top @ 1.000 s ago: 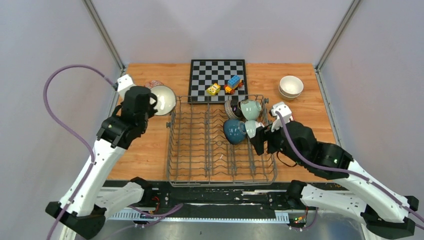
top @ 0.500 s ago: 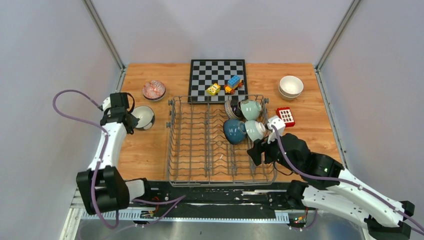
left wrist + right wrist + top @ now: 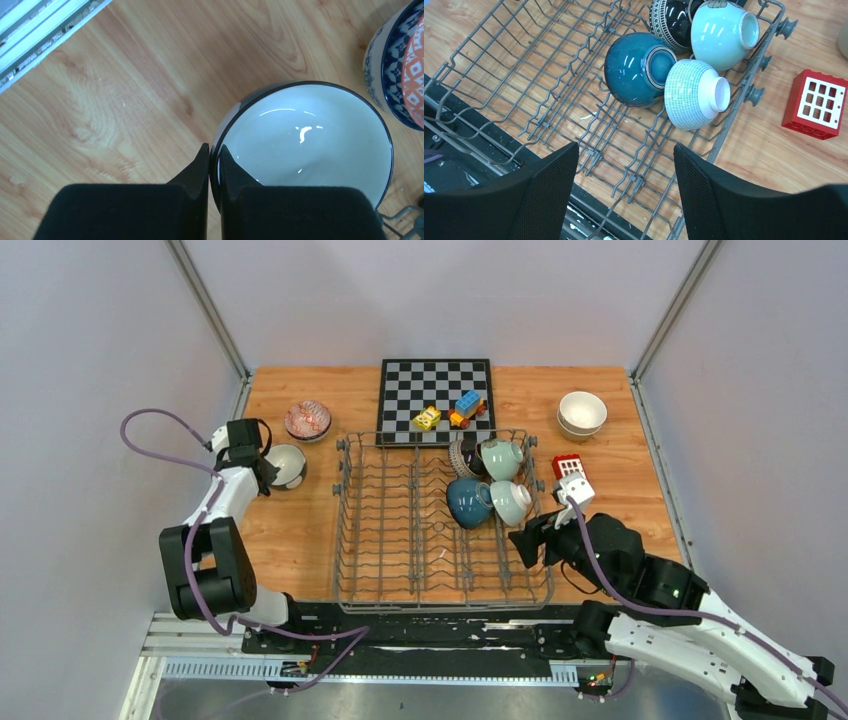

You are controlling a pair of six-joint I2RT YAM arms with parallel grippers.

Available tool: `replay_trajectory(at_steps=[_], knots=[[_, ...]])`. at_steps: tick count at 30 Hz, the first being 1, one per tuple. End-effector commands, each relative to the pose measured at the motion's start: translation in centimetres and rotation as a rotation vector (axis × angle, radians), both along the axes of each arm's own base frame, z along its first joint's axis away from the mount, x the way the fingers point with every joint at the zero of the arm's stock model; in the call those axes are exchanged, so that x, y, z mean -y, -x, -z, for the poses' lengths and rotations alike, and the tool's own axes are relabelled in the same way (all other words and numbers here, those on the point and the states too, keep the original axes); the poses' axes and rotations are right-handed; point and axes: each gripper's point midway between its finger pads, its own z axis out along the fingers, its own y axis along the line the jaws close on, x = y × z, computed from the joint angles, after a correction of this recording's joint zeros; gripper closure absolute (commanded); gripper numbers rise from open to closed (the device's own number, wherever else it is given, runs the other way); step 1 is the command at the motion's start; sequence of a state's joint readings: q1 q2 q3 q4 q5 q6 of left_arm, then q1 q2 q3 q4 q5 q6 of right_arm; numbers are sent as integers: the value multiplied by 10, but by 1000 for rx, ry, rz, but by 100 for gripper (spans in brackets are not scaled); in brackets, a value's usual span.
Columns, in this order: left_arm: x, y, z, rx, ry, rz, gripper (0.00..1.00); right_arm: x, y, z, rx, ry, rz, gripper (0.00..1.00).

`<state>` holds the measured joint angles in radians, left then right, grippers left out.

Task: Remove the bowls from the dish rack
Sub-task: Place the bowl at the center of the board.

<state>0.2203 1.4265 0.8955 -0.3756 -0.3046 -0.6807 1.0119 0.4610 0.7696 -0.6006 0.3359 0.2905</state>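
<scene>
The grey wire dish rack (image 3: 345,530) (image 3: 549,85) stands mid-table. In its far right corner lie a dark teal bowl (image 3: 467,502) (image 3: 636,67), a striped mint bowl (image 3: 511,501) (image 3: 694,95), a pale mint bowl (image 3: 500,458) (image 3: 721,32) and a dark-patterned bowl (image 3: 463,457) (image 3: 671,17). My left gripper (image 3: 268,470) (image 3: 214,152) is shut on the rim of a white, dark-rimmed bowl (image 3: 289,465) (image 3: 305,145), low over the table left of the rack. My right gripper (image 3: 527,540) (image 3: 624,150) hangs open and empty over the rack's near right part.
Stacked patterned bowls (image 3: 307,420) (image 3: 400,65) sit just beyond the held bowl. Cream bowls (image 3: 582,412) are stacked at the far right. A chessboard (image 3: 436,400) with toy blocks (image 3: 467,406) lies behind the rack. A red block (image 3: 570,468) (image 3: 816,105) lies right of the rack.
My left arm brought the white bowl down and left, from beside the rack to the table's left side. My right gripper sank a little beside the bowls, uncovering more of the red block.
</scene>
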Motion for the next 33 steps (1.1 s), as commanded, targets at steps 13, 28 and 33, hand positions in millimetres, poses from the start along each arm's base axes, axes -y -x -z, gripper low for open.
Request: replay_trajectory(at_steps=[13,28,33], knots=[[-25,-23,13,27,-120,1,100,12,-10,-10,60,57,45,27],[-22,-20,29,-14,-99,0,72,19,-8,-14,65,45,66,27],[-23,-16,21,-7,-109,-6,52,19,-8,-15,62,40,63,27]])
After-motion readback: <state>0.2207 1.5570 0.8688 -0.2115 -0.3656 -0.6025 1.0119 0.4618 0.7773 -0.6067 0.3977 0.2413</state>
